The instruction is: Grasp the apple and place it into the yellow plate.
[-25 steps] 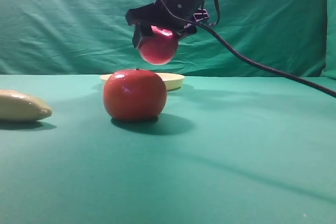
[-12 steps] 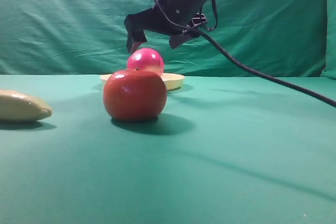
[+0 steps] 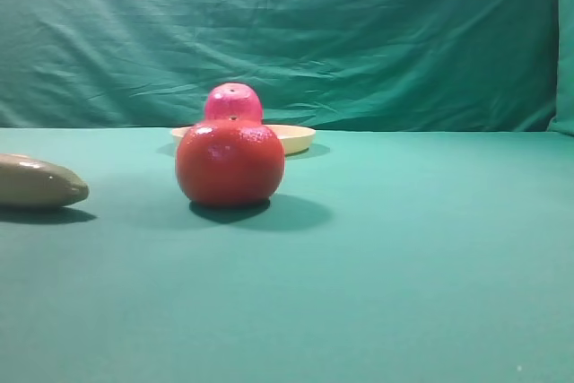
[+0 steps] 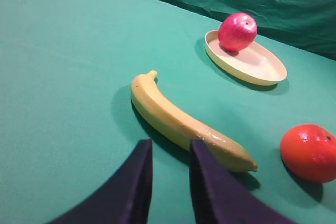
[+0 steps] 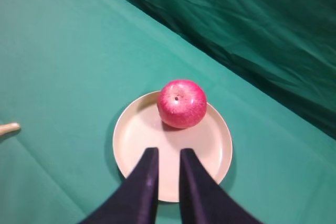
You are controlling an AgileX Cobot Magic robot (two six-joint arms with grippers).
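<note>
At the far left, you are seeing the banana [image 3: 40, 182] lying on the green table [image 3: 421, 257]. Toward the middle, the orange-red fruit [image 3: 230, 161] is sitting near the camera, partly covering the apple [image 3: 233, 101], which is resting in the yellow plate [image 3: 296, 136] behind it. The left gripper [image 4: 169, 153] is hovering above the banana, fingers nearly together, gripping nothing. The right gripper [image 5: 168, 157] is hanging above the plate, fingers narrowly apart, empty, clear of the apple.
</note>
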